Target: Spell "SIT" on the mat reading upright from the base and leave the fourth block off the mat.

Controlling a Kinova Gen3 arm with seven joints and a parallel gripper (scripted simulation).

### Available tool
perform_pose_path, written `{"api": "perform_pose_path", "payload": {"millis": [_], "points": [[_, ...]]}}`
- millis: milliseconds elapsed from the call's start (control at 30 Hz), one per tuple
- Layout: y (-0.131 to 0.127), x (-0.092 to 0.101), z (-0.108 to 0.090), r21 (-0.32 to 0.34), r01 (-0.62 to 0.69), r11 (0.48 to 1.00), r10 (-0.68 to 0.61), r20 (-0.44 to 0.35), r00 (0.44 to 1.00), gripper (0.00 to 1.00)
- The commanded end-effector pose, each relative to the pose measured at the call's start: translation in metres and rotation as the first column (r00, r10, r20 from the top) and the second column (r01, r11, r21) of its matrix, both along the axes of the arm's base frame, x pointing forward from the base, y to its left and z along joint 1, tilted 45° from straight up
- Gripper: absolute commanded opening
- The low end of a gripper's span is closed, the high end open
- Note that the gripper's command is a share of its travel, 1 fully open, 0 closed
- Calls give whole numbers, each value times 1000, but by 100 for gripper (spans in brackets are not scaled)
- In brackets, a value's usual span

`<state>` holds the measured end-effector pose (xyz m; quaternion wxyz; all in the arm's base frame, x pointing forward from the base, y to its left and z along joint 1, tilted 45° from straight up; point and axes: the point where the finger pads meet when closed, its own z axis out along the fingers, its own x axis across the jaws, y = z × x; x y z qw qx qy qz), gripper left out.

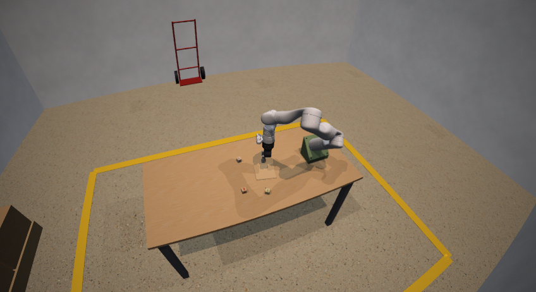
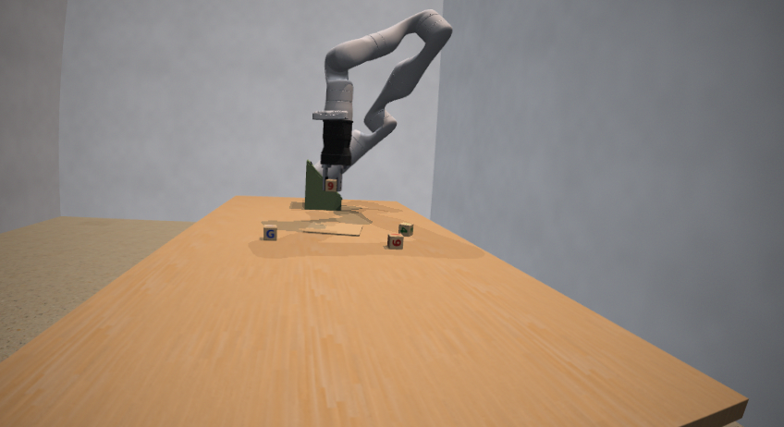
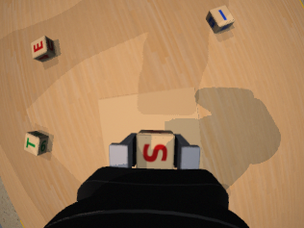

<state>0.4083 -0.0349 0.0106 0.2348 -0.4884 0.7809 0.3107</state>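
Note:
My gripper [image 1: 264,159] [image 2: 330,187] [image 3: 155,145] is shut on the S block [image 2: 330,183] [image 3: 155,148] and holds it in the air over the near part of the tan mat [image 1: 267,173] [image 2: 335,230] [image 3: 117,121], its red S facing up. The I block [image 1: 238,159] [image 2: 269,232] [image 3: 220,18] lies on the table off the mat, on one side. The E block [image 1: 243,190] [image 2: 395,240] [image 3: 42,47] and the T block [image 1: 267,190] [image 2: 405,229] [image 3: 35,143] lie off the mat on the other side, the E block farther from the base.
The wooden table [image 1: 180,207] [image 2: 329,325] bears everything. The arm's green base mount [image 1: 313,149] [image 2: 315,190] stands at the table's end behind the mat. A red hand truck [image 1: 186,51] stands at the far wall.

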Motion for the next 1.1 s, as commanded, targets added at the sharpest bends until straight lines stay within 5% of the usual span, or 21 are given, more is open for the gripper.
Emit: {"api": "perform_pose_path", "payload": {"millis": [0, 267, 600, 833, 1067], "points": [[-1, 1, 1, -8, -33, 999, 33, 35, 999, 57], [5, 2, 6, -26, -159, 987, 161, 157, 974, 57], [13, 2, 14, -88, -338, 937, 347, 338, 875, 57], [21, 2, 22, -186, -491, 851, 513, 494, 702, 57], [29, 0, 31, -319, -602, 732, 644, 611, 460, 57]]}}
